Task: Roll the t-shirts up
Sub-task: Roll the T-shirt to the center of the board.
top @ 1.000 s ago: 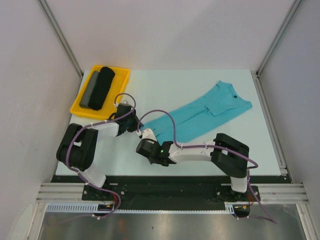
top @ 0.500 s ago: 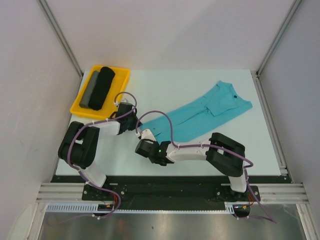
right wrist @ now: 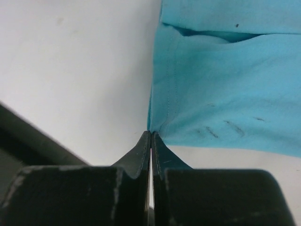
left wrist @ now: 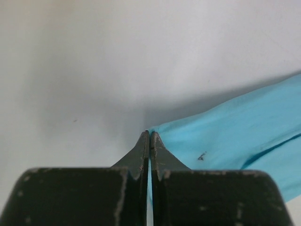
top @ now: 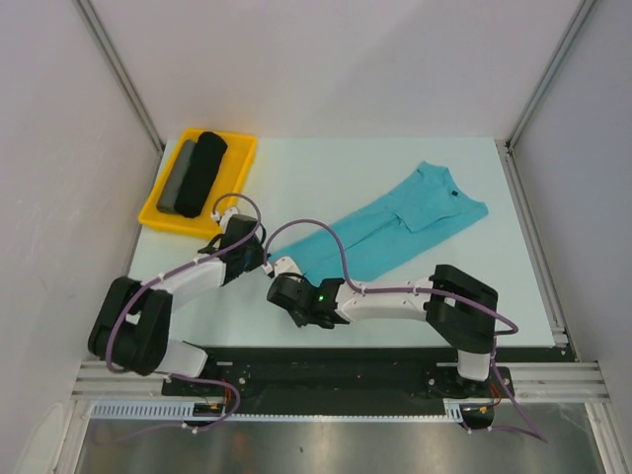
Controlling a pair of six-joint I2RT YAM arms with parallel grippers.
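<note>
The teal t-shirt [top: 385,237] lies folded lengthwise into a long strip, running diagonally from the table's middle front up to the right, neck and dark tag at the far end. Both grippers meet at its near, lower-left end. My left gripper [top: 267,259] is shut on one corner of the hem; in the left wrist view its tips [left wrist: 150,134] pinch the t-shirt [left wrist: 235,132], with a sliver of teal between the jaws. My right gripper [top: 280,270] is shut on the other hem corner, its tips [right wrist: 150,133] at the stitched edge of the t-shirt [right wrist: 221,94].
A yellow tray [top: 235,170] stands at the back left, holding a black fabric roll [top: 202,173] and a thinner grey roll [top: 178,180]. White walls with metal posts close in the table on three sides. Purple cables loop over both arms.
Both grippers have closed on the hem corners. The left arm has drawn back toward the front left, its gripper slightly higher. The t-shirt has slid slightly toward the front left.
</note>
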